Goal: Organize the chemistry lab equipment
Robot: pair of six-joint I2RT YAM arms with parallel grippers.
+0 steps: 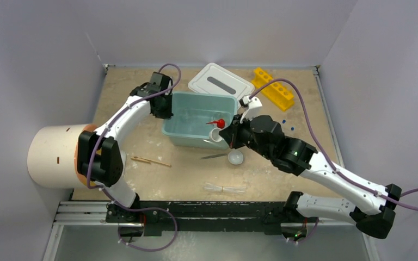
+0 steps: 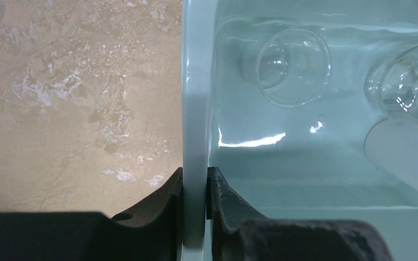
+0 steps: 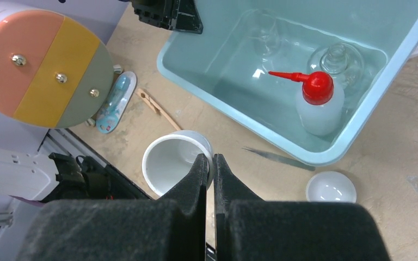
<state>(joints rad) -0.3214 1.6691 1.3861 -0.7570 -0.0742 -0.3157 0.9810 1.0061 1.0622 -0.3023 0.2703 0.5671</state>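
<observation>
Squeeze bottle [image 3: 318, 106], glassware [image 2: 293, 68] already in tub [image 2: 196, 109]; white cup [image 3: 171, 157] pinched at rim by right gripper [image 3: 213, 163]; tub wall clamped by left gripper [image 2: 195, 187]. Yet outside: bowl [image 1: 235, 157], tweezers [image 1: 213, 156], sticks [image 1: 151, 160], tubes [image 1: 226, 188].

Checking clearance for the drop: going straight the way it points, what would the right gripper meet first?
Probably the left arm, across the tub: the right gripper, shut on the cup, points mostly sideways that way. Depth is unclear.
</observation>
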